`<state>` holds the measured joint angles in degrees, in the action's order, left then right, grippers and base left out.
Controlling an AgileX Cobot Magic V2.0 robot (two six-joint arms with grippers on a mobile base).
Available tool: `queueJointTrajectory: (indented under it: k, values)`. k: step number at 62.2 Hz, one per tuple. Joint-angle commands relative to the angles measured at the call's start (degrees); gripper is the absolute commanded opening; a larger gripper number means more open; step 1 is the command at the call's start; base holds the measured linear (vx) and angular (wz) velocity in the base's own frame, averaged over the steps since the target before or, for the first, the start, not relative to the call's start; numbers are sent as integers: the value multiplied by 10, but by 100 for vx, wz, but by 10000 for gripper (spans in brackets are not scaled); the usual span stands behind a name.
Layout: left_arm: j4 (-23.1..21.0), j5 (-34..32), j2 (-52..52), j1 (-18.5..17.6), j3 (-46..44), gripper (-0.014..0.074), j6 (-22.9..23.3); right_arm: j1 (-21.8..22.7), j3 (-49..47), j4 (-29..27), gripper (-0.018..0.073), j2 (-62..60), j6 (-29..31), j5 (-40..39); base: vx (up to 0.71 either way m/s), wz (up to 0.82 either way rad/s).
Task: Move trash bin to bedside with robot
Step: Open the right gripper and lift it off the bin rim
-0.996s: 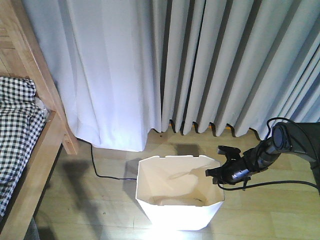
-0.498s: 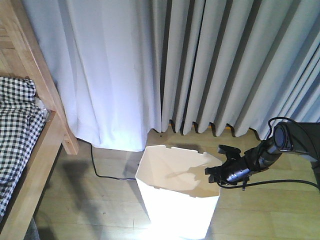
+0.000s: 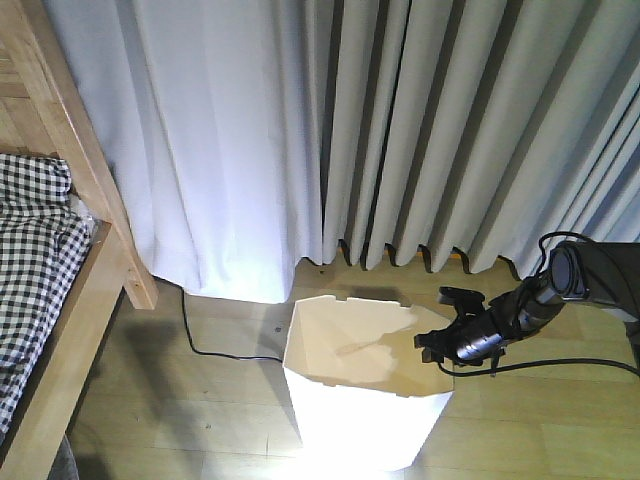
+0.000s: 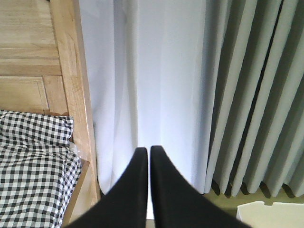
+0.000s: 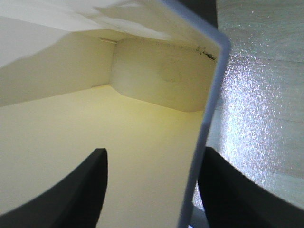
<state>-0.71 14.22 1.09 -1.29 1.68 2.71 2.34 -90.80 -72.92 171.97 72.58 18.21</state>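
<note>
Bin (image 3: 365, 385) on floor by curtain (image 3: 330, 130), well right of bed (image 3: 60, 290). Our right gripper (image 3: 437, 348) straddles bin's right rim, fingers wide, wall between, not clamped. Left gripper (image 4: 145, 156) idle, fingers nearly together, empty. We should let go of wall, back away to the right, leave bin, avoid cord (image 3: 205, 335).
</note>
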Motion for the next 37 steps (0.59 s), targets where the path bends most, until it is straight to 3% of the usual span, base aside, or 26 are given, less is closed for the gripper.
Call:
queueJointTrajectory:
  k: [1, 16, 37]
  values:
    - [-2, -42, 6, -3, 17, -6, 5, 10, -5, 7, 407, -58, -5, 14, 0, 0]
    - [-2, -42, 6, -3, 17, -6, 5, 40, 11, 74, 406, -91, -84, 14, 0, 0]
    - [-2, -42, 6, -3, 17, -6, 5, 42, 197, 163, 405, -284, -89, -135, 0, 0]
